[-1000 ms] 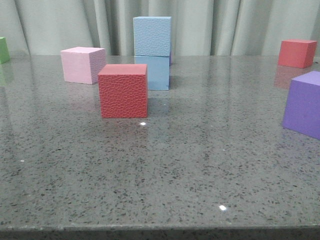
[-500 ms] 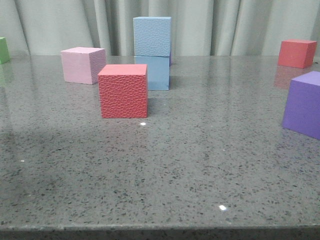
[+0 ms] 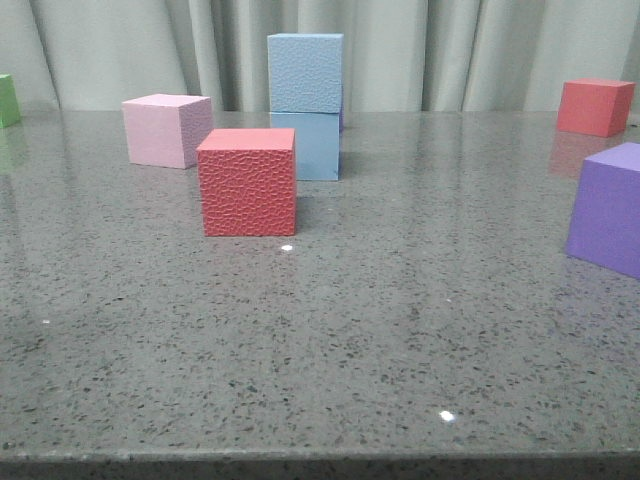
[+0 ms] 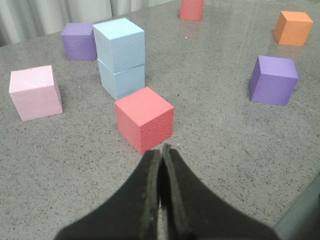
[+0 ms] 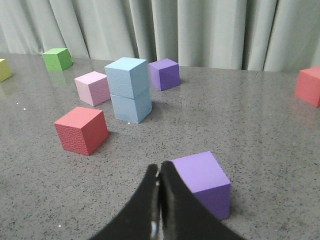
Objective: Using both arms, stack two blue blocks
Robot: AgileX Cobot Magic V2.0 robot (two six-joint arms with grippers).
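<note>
Two light blue blocks stand stacked near the table's far middle, the upper one [image 3: 305, 72] squarely on the lower one [image 3: 312, 146]. Both wrist views show the stack too: upper block [image 4: 119, 44] on lower block [image 4: 124, 82], and upper block [image 5: 125, 77] on lower block [image 5: 132, 107]. My left gripper [image 4: 161, 150] is shut with nothing in it, held back from the stack behind a red cube [image 4: 145, 125]. Also shut and holding nothing, my right gripper [image 5: 159, 168] hangs beside a purple cube [image 5: 204, 181]. Neither gripper appears in the front view.
A red pebbled cube [image 3: 247, 181] sits just in front of the stack, a pink cube [image 3: 165, 129] to its left. A purple cube [image 3: 608, 207] stands at the right edge, another red cube [image 3: 594, 106] at the far right, a green cube [image 3: 7, 99] at the far left. An orange cube [image 4: 293, 28] and a second purple cube [image 5: 165, 73] lie further off.
The blocks stand as before. A faint shadow that lay across the near left of the table earlier is gone.
</note>
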